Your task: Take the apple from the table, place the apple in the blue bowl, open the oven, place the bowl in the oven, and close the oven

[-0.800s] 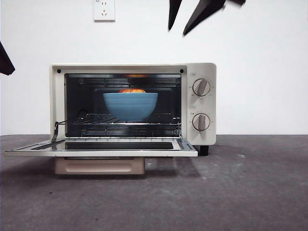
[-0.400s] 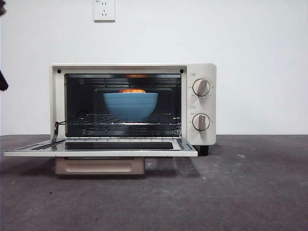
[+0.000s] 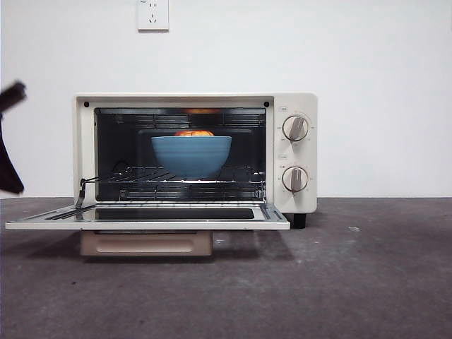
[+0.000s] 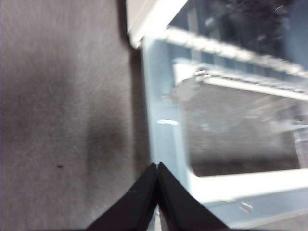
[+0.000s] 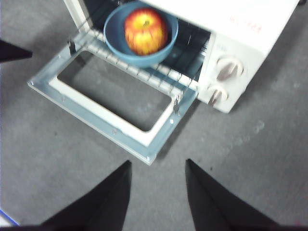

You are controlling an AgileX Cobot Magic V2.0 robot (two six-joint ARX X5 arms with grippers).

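The cream-white oven stands with its door folded down flat. Inside, on the wire rack, sits the blue bowl, and the apple shows just over its rim. Seen from the right wrist, the apple lies in the bowl. My right gripper hangs open and empty, high above the table in front of the door. My left gripper is shut on nothing, close over the door's left edge. It appears as a dark blur at the left edge of the front view.
The door's beige handle hangs under its front edge. Two round knobs sit on the oven's right panel. A wall socket is above the oven. Dark grey table stretches in front and to the right.
The right gripper's dark jaws have risen out of the top of the front view. The left gripper has come down along the left edge. Bowl, apple and door have not moved.
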